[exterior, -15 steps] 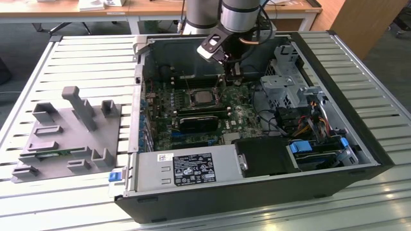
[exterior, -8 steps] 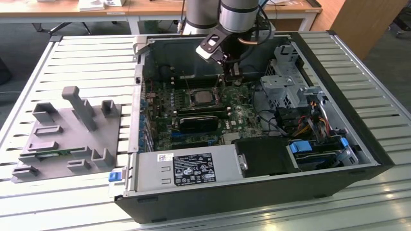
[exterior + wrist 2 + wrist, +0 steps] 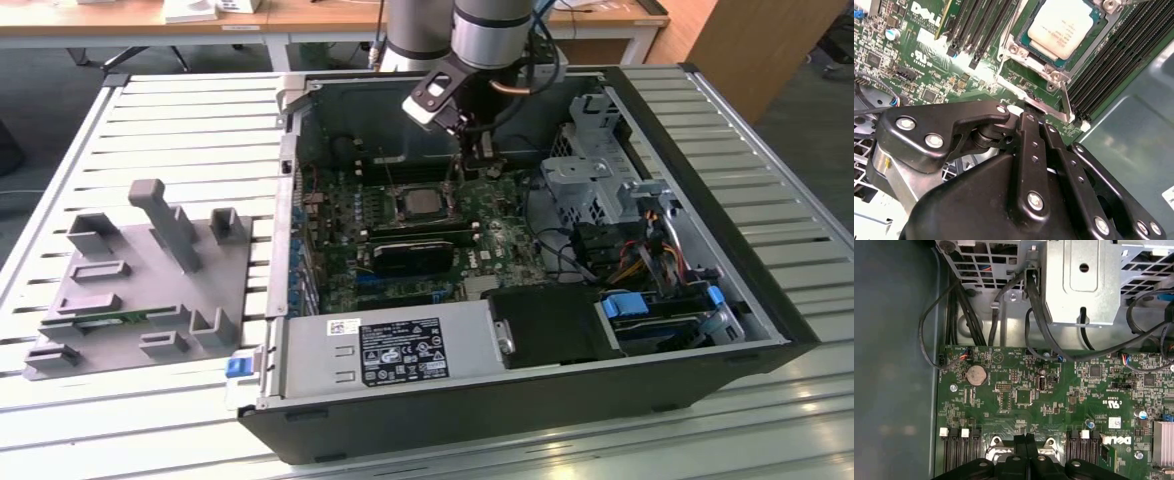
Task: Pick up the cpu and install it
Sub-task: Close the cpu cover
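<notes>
While the arm reaches down into the open machine, I see my black two-finger pincer [image 3: 1034, 107] with its fingers pressed together, tip against tip; in the first wrist view the seam between them is only a thin line. The tips are down at the edge of the bright metal socket frame [image 3: 1050, 75], and I cannot tell whether they touch it or nip the thin wire lever [image 3: 1067, 102] that runs along its side.

Just beyond the tips, the cpu [image 3: 1061, 26], a small flat square chip with a pale silver top and a thin darker rim, lies flat inside that frame, apart from the pincer. In the exterior view it shows as a grey square [image 3: 424, 203] near the middle of the board, a little below the pincer.

Around the socket spreads the green printed motherboard [image 3: 929, 75], with rows of long black memory slots [image 3: 1126, 62] on either side. In the first wrist view I can pick out a round silver coin cell [image 3: 976, 375] on the board, black cables [image 3: 1039, 315] looping over its far edge, and a grey sheet-metal drive cage [image 3: 1079, 280] behind them.

The black tower computer case [image 3: 534, 410] lies on its side with the panel off, a silver power supply box [image 3: 387, 350] at its near end. It rests on a slatted metal worktop [image 3: 160, 120]. Towards the exterior view's left, beside the case, stands a grey moulded parts fixture [image 3: 134, 270].
</notes>
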Controlling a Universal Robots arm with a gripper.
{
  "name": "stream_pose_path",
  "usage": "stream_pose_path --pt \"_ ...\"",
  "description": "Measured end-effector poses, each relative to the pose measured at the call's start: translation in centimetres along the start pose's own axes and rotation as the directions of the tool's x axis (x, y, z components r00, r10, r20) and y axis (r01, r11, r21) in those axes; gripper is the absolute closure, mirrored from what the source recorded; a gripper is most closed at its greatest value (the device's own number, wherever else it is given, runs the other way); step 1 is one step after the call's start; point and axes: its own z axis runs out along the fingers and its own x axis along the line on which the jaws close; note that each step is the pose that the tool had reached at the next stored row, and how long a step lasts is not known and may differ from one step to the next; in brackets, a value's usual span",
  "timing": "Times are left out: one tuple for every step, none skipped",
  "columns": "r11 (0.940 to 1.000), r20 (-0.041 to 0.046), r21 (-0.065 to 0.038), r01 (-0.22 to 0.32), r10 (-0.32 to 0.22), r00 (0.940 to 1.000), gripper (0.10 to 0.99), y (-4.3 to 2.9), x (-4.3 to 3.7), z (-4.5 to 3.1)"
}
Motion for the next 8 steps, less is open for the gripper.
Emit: stream_pose_path --pt "1.0 0.0002 0.0 0.0 0.0 1.0 0.98 -0.09 -0.01 0.0" --pt "1.0 0.0003 0.001 0.0 0.0 1.0 0.98 -0.2 -0.02 0.0" --pt "1.0 0.0002 0.001 0.0 0.0 1.0 0.98 -0.3 -0.03 0.01" --pt "1.0 0.0003 0.001 0.0 0.0 1.0 0.98 -0.4 -0.04 0.02" --pt "1.0 0.0002 0.002 0.0 0.0 1.0 0.98 -0.49 -0.05 0.02" --pt "1.0 0.0002 0.002 0.0 0.0 1.0 0.98 -0.58 -0.06 0.03" --pt "1.0 0.0002 0.002 0.0 0.0 1.0 0.98 -0.67 -0.06 0.04" --pt "1.0 0.0003 0.003 0.0 0.0 1.0 0.98 -0.77 -0.06 0.05"
